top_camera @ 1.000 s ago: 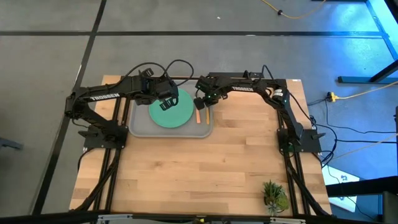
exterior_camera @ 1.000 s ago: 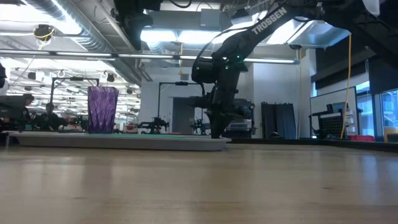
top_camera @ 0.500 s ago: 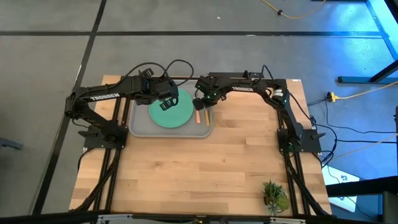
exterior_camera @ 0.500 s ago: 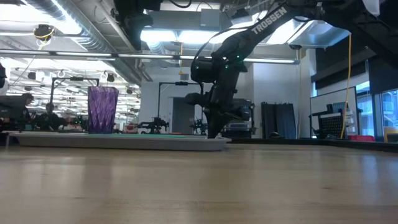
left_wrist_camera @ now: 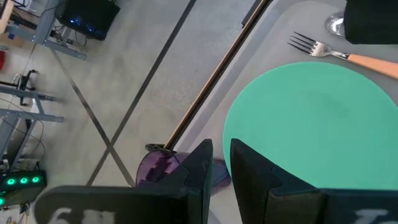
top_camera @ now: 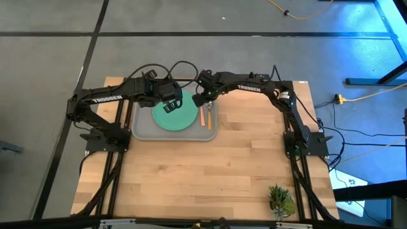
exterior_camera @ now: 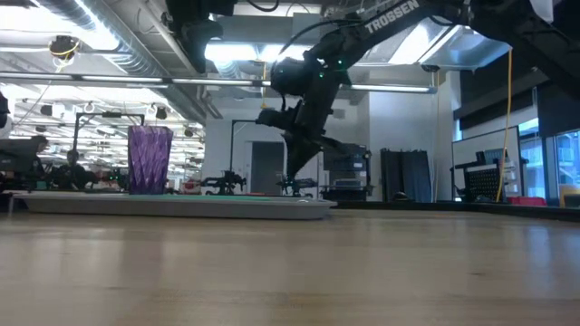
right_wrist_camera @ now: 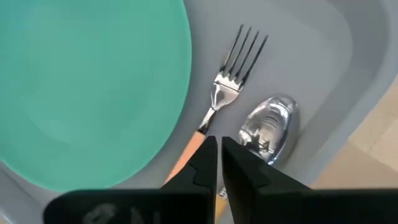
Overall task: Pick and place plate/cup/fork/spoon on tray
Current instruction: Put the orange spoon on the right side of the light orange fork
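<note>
**Everything on the tray, the right gripper close above it, the left one high: the exit is where trouble could start**

Both pairs of fingers stand almost pressed together, a thin slit between them, and neither pinches anything. Left of centre in the high view, the left gripper (top_camera: 170, 102) hovers over the upper left part of the plate (top_camera: 175, 114). Its wrist view shows its fingertips (left_wrist_camera: 200, 163) far above and to the right of the rim of the purple cup (left_wrist_camera: 163, 169), which stands at the plate's edge. In the low view the cup (exterior_camera: 149, 160) is upright at the left end of the tray (exterior_camera: 181, 206).

Moving rightward, the teal plate lies flat in the tray (top_camera: 140, 130), and right of it the fork (top_camera: 201, 115) and spoon (top_camera: 209, 117) lie side by side along the tray's right strip. The right wrist view shows the fork (right_wrist_camera: 231, 79) just beside the plate's edge and the spoon (right_wrist_camera: 268, 126) next to it, near the raised rim. The right gripper (top_camera: 198, 100) hangs over the upper ends of the cutlery, lifted clear in the low view (exterior_camera: 304, 156).

All four pieces look placed, so I judge the main risk lies in withdrawal. A low sideways sweep by the left gripper could tip the light cup. A dip by the right could nudge the fork under the plate or flick the spoon over the rim. Rising straight first would avoid both.
</note>
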Robot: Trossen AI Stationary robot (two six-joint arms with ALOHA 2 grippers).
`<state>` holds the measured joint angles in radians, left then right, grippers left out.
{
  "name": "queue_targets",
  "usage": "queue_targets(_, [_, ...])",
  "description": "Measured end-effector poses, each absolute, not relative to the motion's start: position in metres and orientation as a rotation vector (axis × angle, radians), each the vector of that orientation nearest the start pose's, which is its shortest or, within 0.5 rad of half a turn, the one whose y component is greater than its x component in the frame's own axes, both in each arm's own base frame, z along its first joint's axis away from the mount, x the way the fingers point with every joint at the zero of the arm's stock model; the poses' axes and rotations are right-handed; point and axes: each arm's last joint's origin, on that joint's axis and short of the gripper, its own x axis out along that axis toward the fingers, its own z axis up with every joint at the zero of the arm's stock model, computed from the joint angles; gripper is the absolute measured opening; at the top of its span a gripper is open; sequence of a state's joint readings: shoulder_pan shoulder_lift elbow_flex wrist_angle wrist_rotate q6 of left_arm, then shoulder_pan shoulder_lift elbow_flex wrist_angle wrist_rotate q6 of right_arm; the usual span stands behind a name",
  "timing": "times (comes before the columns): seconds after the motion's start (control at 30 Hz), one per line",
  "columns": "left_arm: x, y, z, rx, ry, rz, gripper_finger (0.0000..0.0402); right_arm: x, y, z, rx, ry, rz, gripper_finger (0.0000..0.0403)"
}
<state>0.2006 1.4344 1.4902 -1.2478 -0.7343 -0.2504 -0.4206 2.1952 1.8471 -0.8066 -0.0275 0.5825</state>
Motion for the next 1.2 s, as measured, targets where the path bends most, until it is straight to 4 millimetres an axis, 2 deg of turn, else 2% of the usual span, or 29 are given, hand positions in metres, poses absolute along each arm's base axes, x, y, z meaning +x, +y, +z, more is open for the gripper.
queue_targets(0.2, [0.249, 0.071, 0.356, 0.119, 1.072, 0.956, 0.0050, 0.419, -0.186, 0.198, 0.809, 1.064, -0.711, 0.0027])
queue_targets(0.47, [0.249, 0.070, 0.356, 0.120, 1.072, 0.956, 0.0050, 0.413, -0.179, 0.194, 0.654, 1.208, -0.607, 0.0027])
queue_targets(0.63, [0.249, 0.071, 0.356, 0.119, 1.072, 0.956, 0.0050, 0.417, -0.171, 0.192, 0.701, 1.192, -0.641, 0.0027])
queue_targets(0.87, [0.249, 0.070, 0.356, 0.119, 1.072, 0.956, 0.0050, 0.418, -0.181, 0.194, 0.736, 1.130, -0.666, 0.0006])
queue_targets(1.0, [0.249, 0.070, 0.356, 0.118, 1.072, 0.956, 0.0050, 0.418, -0.184, 0.194, 0.741, 1.118, -0.668, 0.0018])
queue_targets(1.2, [0.249, 0.070, 0.356, 0.118, 1.071, 0.957, 0.0050, 0.419, -0.181, 0.194, 0.654, 1.146, -0.593, 0.0041])
